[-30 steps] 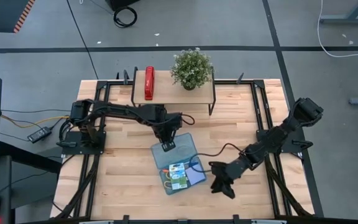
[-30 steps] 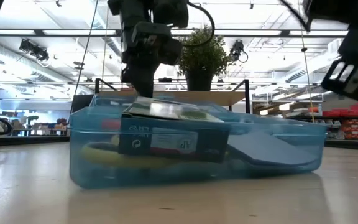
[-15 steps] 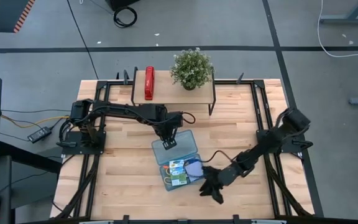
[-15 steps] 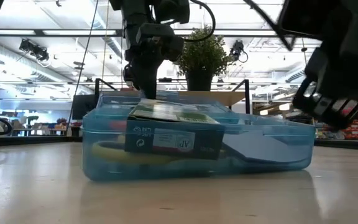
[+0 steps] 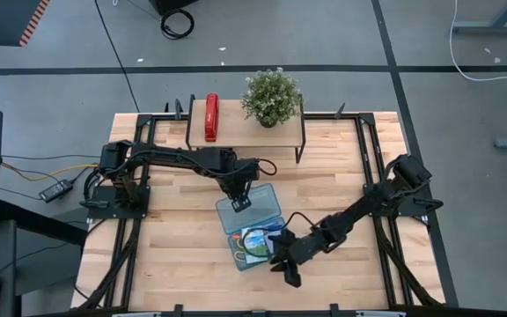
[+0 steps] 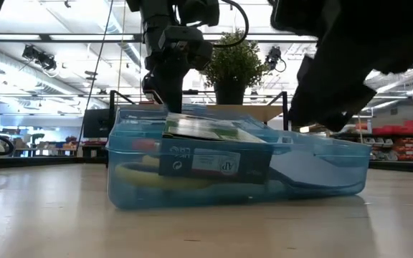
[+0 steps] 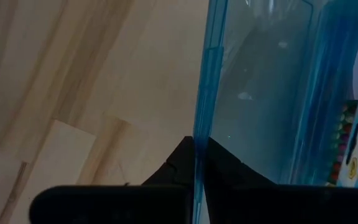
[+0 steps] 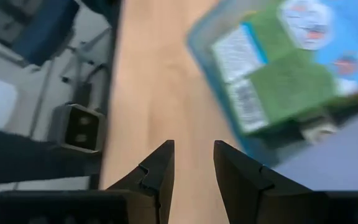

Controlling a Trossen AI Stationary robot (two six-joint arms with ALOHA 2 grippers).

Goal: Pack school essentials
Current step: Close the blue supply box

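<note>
A translucent blue hinged case (image 5: 252, 231) lies on the table with its lid (image 5: 252, 207) swung toward the far side. Its base holds the green-blue printed packet (image 6: 214, 152), the yellow-handled scissors (image 6: 145, 174) and the lavender sticky-note pad (image 6: 314, 172). My left gripper (image 5: 240, 202) is shut on the lid. My right gripper (image 5: 284, 264) is open and low at the base's near right corner; in its wrist view the fingers (image 8: 193, 165) point over bare wood beside the packet (image 8: 272, 74). Whether it touches the case, I cannot tell. Pencils, pen and eraser do not show clearly. My left gripper (image 7: 199, 144) pinches the lid's thin far edge (image 7: 202, 106) between its two fingers, one on each face of the clear blue wall. It comes from above, pointing down. The base of the case rests on the table.
A raised wooden shelf at the table's far edge carries the red stapler (image 5: 210, 117) and a potted plant (image 5: 272, 97). Black frame rails run along the left and right sides. Bare wood lies left of and near to the case.
My right gripper has swept from the right toward the table's left and come in close to the case's near right corner, now covering part of the base from above. The case has shifted a little on the table. My left gripper has kept its hold on the lid.
</note>
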